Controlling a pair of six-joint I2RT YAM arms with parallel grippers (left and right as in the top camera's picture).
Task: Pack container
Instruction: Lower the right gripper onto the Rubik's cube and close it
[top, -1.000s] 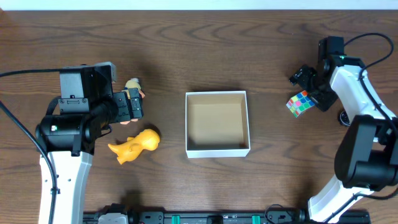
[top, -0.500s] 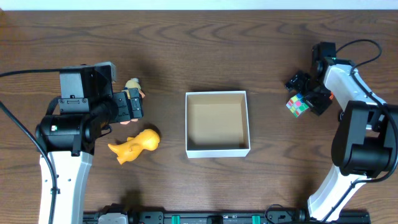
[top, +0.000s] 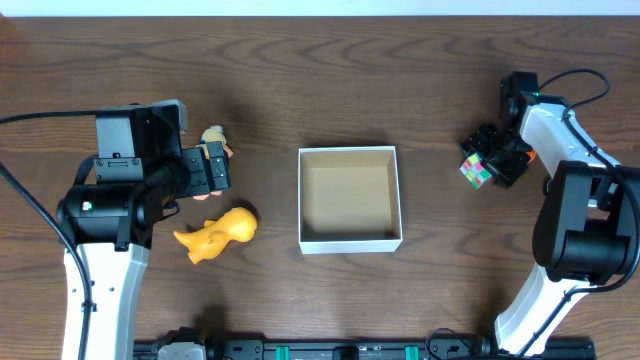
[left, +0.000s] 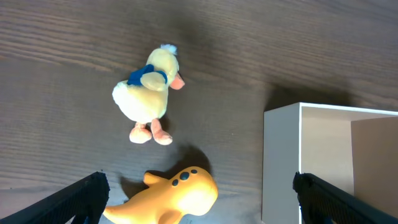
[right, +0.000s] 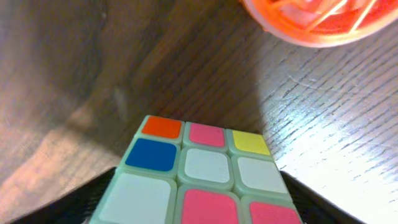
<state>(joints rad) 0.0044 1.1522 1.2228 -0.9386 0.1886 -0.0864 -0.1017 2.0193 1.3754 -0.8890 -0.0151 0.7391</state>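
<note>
The container (top: 349, 241), a square box with white walls and a brown floor, stands empty at the table's middle; its left wall (left: 280, 162) shows in the left wrist view. A multicoloured puzzle cube (top: 478, 170) lies at the far right. My right gripper (top: 486, 160) is closing on the cube (right: 199, 180), with black fingers (right: 81, 205) at both of its sides. My left gripper (top: 215, 168) stands wide open to the left of the container. It hangs over a plush duck (left: 149, 93), near a yellow rubber animal (left: 171, 196).
The plush duck (top: 213, 137) and the yellow animal (top: 220, 233) lie on the table left of the box. An orange round object (right: 311, 18) sits just beyond the cube, mostly under the right arm. Cables run along both table sides.
My right gripper has come down around the cube and its jaws are closing in on it; the cube shifted slightly left. The left arm has not moved.
</note>
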